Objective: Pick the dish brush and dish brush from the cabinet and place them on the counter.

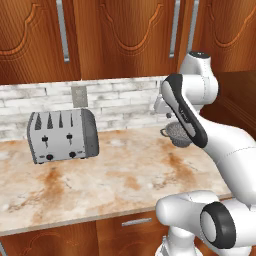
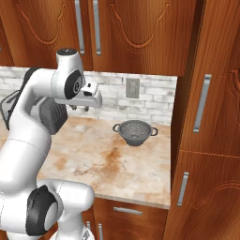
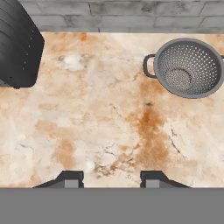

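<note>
Cabinet (image 2: 126, 28) doors shut, brushes hidden inside, above me
My jaws (image 3: 111, 178) part open, empty, pointing down at table (image 3: 109, 113)

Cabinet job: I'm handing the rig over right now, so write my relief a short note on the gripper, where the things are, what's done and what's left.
Gripper: open, nothing between the fingers, held above the counter, facing down.
Cabinet: doors shut in both base views, so the brushes are presumably behind them.
On the counter: toaster to the left, colander to the right.
Done: nothing to see yet.
Left: open the cabinet, take out both brushes, set each on the counter.
</note>
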You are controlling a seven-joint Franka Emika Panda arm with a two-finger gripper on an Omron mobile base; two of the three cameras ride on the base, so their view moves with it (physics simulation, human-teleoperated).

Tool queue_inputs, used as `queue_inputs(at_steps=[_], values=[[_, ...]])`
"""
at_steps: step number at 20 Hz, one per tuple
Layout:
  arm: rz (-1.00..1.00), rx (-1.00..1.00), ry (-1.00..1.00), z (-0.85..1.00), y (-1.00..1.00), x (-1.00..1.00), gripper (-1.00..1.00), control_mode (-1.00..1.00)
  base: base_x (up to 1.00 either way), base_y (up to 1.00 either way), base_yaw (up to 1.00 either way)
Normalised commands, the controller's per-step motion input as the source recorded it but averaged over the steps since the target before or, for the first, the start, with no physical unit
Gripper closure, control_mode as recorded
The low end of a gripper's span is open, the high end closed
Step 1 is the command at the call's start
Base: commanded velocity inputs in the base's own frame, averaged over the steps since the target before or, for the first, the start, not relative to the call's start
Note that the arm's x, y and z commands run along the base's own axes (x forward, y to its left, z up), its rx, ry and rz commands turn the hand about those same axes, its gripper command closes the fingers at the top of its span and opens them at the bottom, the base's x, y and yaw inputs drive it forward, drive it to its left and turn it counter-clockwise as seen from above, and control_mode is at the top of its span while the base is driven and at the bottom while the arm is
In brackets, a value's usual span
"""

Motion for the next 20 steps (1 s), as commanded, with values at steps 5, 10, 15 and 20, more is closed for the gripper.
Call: queue_inputs(at_steps=[5,10,15,20], values=[[0.0,0.0,0.0,0.0,0.0,-0.11,-1.0,-1.0,0.0,0.0,0.0],[0.0,0.0,-0.08,0.02,0.01,-0.26,-1.0,-1.0,0.0,0.0,0.0],[0.0,0.0,-0.07,0.04,0.01,-0.2,-1.0,-1.0,0.0,0.0,0.0],[0.0,-0.04,-0.06,0.12,0.1,-0.02,-1.0,-1.0,0.0,0.0,0.0]])
